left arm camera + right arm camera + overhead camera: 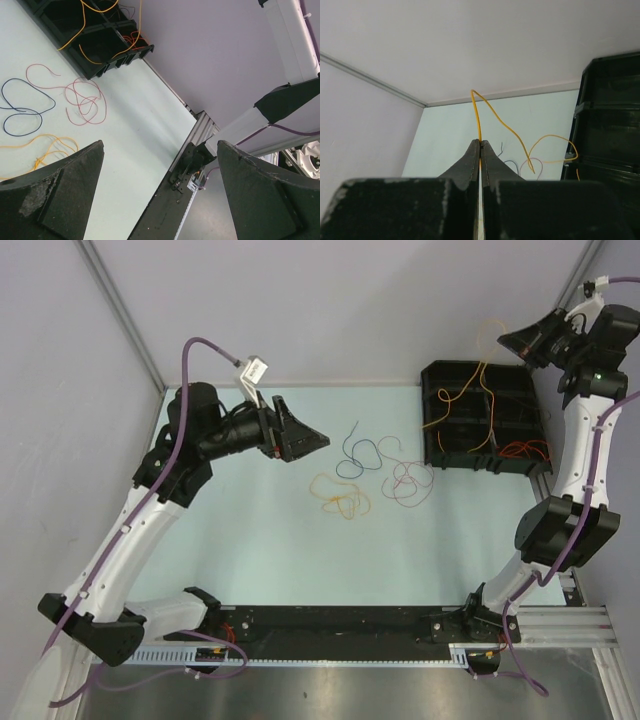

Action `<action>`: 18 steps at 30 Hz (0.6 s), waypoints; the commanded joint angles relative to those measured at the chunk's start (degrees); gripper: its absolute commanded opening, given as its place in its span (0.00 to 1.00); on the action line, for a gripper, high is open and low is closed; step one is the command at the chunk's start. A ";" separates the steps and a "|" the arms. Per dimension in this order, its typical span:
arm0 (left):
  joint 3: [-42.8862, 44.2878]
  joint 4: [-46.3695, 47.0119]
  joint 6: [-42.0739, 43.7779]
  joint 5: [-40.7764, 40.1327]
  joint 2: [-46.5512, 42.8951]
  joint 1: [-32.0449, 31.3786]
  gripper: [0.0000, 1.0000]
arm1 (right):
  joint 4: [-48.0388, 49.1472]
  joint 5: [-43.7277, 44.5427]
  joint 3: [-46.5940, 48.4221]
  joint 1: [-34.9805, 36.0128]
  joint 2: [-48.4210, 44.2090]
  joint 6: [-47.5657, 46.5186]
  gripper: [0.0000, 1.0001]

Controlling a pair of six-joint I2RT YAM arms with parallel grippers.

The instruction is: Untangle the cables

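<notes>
My right gripper (505, 339) is raised above the back right corner and is shut on a yellow-orange cable (476, 110). That cable (484, 372) hangs down into the black tray (520, 400). In the right wrist view the jaws (480, 142) are pressed together on it. On the table lie a dark blue cable (358, 455), an orange cable (341, 499) and a purple-red cable (408, 481), close together. My left gripper (312, 440) is open and empty, hovering left of the dark blue cable. The left wrist view shows the blue (25, 107), red (82, 100) and orange (45, 148) cables beyond its fingers (75, 175).
The tray holds more orange cables (450, 405) and a red cable (525, 450); it also shows in the left wrist view (107, 62) and the right wrist view (610, 135). Grey walls close the back and sides. A black rail (340, 625) runs along the near edge.
</notes>
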 commanded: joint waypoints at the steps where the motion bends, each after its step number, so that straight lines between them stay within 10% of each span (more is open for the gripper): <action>1: 2.40 0.94 0.07 1.04 0.03 0.43 1.00 | -0.40 0.63 -2.08 -1.21 -1.68 -2.69 0.00; 18: 2.23 -1.18 0.51 1.04 -1.46 0.43 1.00 | -2.07 2.38 -6.40 -3.15 -7.92 -4.19 0.00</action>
